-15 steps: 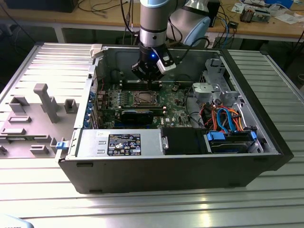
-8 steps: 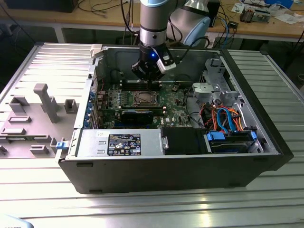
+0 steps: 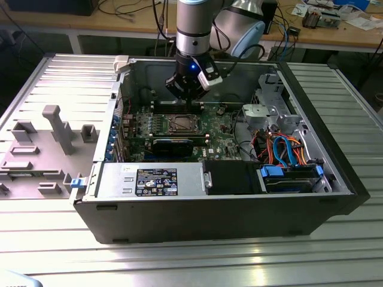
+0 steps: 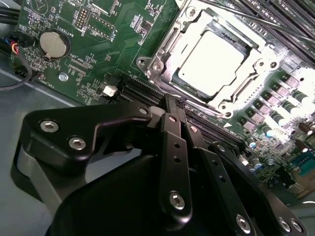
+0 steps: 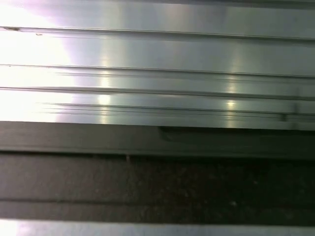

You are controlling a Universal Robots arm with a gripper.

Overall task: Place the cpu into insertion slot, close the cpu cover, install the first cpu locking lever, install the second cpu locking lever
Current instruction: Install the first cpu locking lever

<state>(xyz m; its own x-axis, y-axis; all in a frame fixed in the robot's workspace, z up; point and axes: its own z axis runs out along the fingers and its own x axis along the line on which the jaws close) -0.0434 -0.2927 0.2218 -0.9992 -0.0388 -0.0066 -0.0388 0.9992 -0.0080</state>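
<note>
Second wrist view: the tool (image 4: 170, 105) has its fingers drawn together, gripping nothing. Just beyond its tips the cpu (image 4: 210, 63) sits in the insertion slot (image 4: 239, 49), with the cpu cover (image 4: 170, 46) lying down around it.

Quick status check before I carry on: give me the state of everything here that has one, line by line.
cpu: seated flat in the insertion slot, silvery top up.
insertion slot: occupied by the chip.
cpu cover: closed down around the chip, framing it.
gripper: fingers together, holding nothing, just beside the socket.
computer case: lying on its side, open.
side panel: removed, out of view.
</note>
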